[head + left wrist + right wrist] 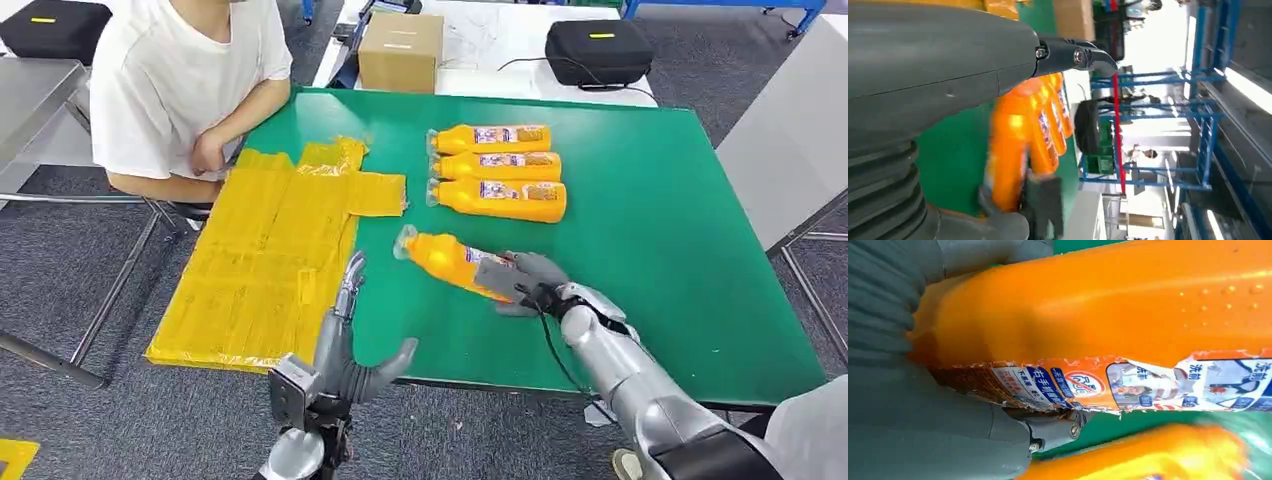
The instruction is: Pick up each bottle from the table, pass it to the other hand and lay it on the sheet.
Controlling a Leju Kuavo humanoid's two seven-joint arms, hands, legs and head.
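Head view has the right robot hand gripping the orange bottle by its base, so I'd swing its neck toward the spread, empty left robot hand.

Bright, even light; left wrist view blurred, windows overexposed.

Robot test lab or workshop. Evidence: green-topped work table on grey carpet, black equipment cases and a cardboard box on a white bench behind, blue metal racking, a seated person alongside.
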